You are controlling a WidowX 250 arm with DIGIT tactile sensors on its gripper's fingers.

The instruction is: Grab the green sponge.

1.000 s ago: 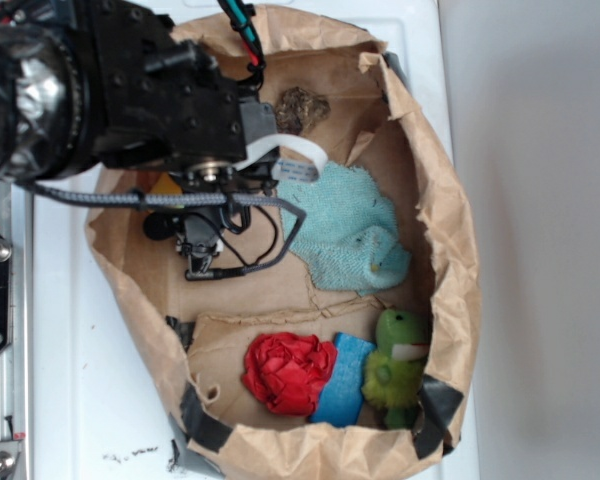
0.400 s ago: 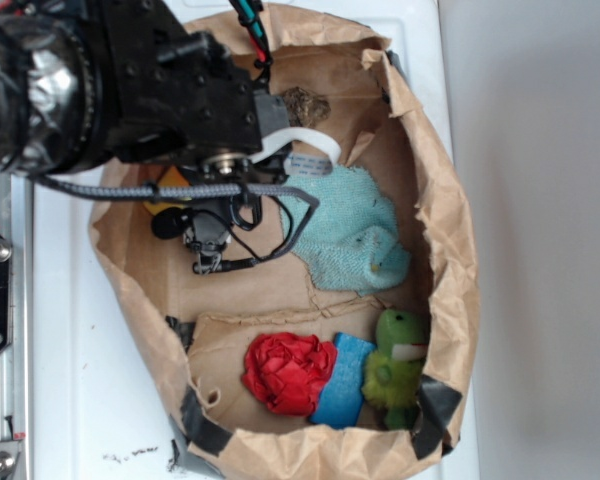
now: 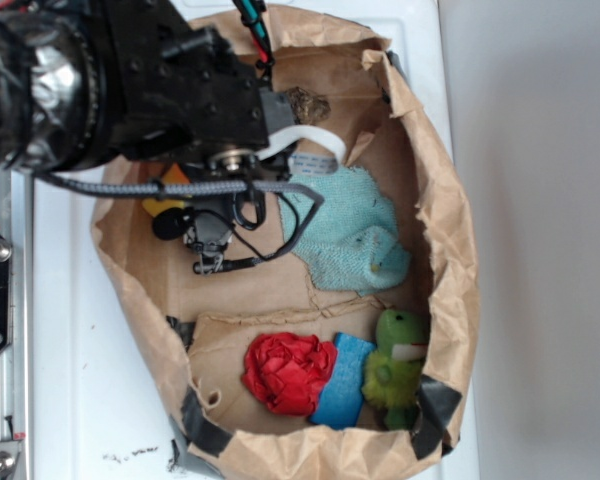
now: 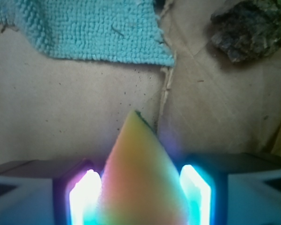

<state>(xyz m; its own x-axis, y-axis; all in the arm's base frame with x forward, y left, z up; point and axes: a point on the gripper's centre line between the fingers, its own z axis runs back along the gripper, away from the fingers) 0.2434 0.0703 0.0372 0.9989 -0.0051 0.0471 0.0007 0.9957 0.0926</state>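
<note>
The green sponge [image 4: 139, 164] is a yellow-orange wedge with a thin dark green edge at its tip. It sits between the two lit pads [image 4: 86, 194] of my gripper [image 4: 140, 183] and touches both, so the gripper is shut on it. In the exterior view only an orange and yellow sliver of the sponge [image 3: 167, 182] shows. It lies under the black arm, by the left wall of the paper bag [image 3: 450, 210]. The gripper [image 3: 185, 205] is partly hidden by the arm's body.
A teal towel [image 3: 348, 228] lies just right of the gripper, with a brown lumpy object [image 3: 305, 103] beyond it. At the bag's near end lie a red crumpled cloth [image 3: 285, 372], a blue block [image 3: 342, 380] and a green frog toy [image 3: 395, 365]. Tall bag walls surround everything.
The arm has shifted slightly to the right and up the image. The sponge sliver stays under it, and the other objects have not moved.
</note>
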